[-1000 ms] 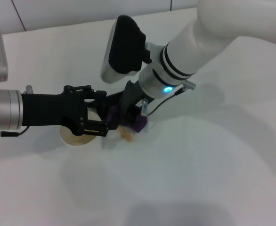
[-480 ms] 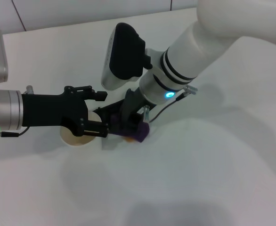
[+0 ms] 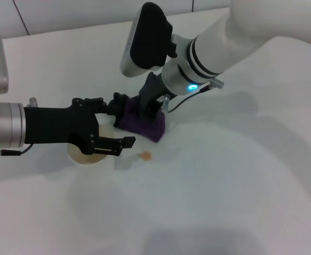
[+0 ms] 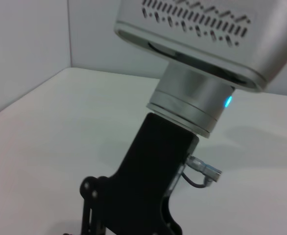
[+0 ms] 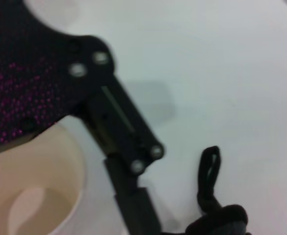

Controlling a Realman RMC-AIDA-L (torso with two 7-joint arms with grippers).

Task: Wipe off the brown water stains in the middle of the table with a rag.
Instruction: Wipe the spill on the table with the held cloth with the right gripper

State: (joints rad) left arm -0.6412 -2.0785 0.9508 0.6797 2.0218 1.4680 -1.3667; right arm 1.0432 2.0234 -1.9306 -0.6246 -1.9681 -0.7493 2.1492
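Because our white right arm reaches across the large, plain white table [image 3: 240, 175] from the far right, it shadows much of the middle of the surface, and the first risk is simply that we lose sight of what we mean to clean. The right gripper [image 3: 147, 109] is clamped on the soft purple rag with black trim [image 3: 142, 123], which hangs bunched just above the table and up-left of the small orange-brown glossy stain [image 3: 145, 155] — the two are near but apart, so nothing is being wiped at this instant. If we lower the cloth where it now hangs, we judge it would land beside the stain and miss it. Our left gripper [image 3: 115, 125], black and with its fingers spread apart and holding nothing, sits right next to the rag and over the white paper cup with a brownish inside [image 3: 86, 154]; a sideways sweep could knock the two grippers together. The cup itself looks light, and a nudge from either arm might tip it and add fresh liquid. Smallest of all, the rag's thin black strap-like tail [image 5: 209, 169] dangles loose in the right wrist view — it could drag through the puddle and smear it outward.
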